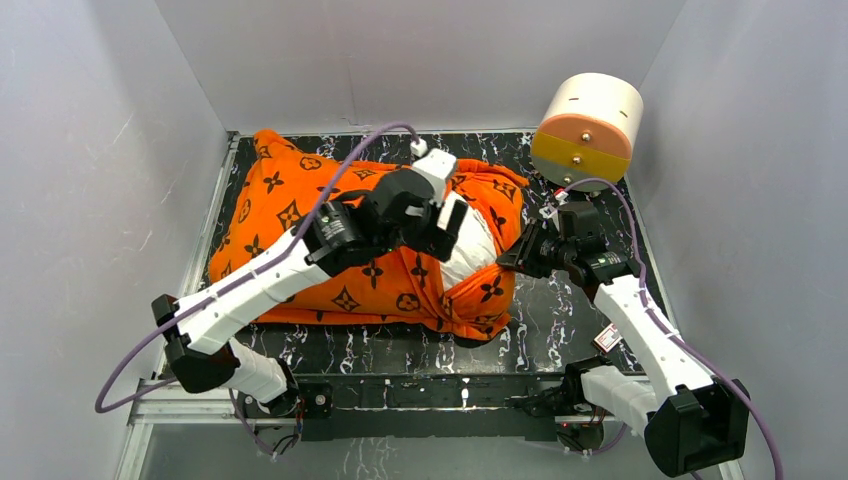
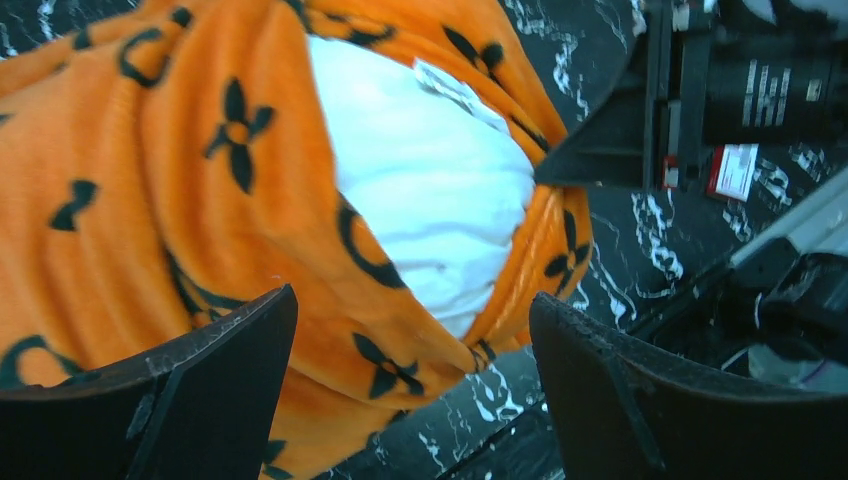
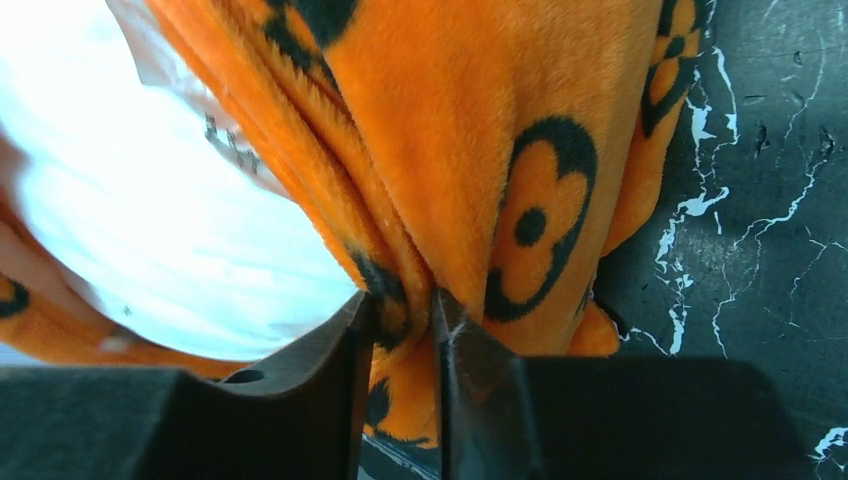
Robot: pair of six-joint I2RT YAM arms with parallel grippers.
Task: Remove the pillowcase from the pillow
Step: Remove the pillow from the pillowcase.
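The orange pillowcase point(image 1: 300, 235) with black motifs lies across the black marbled table and covers most of the white pillow point(image 1: 470, 250), which bulges out of the open end at the right. My left gripper point(image 1: 445, 225) hovers open above that opening; in the left wrist view its fingers point(image 2: 200, 390) straddle the pillowcase point(image 2: 150, 200) and the pillow point(image 2: 430, 190) without touching them. My right gripper point(image 1: 512, 258) is shut on the pillowcase hem at the right edge of the opening; in the right wrist view the fabric point(image 3: 500, 150) is pinched between the fingertips point(image 3: 405, 320), with the pillow point(image 3: 150, 220) to their left.
A white-and-orange round drum point(image 1: 588, 125) stands at the back right corner. Grey walls close in the table point(image 1: 560, 320) on the left, back and right. A metal rail point(image 1: 420, 385) runs along the near edge by the arm bases.
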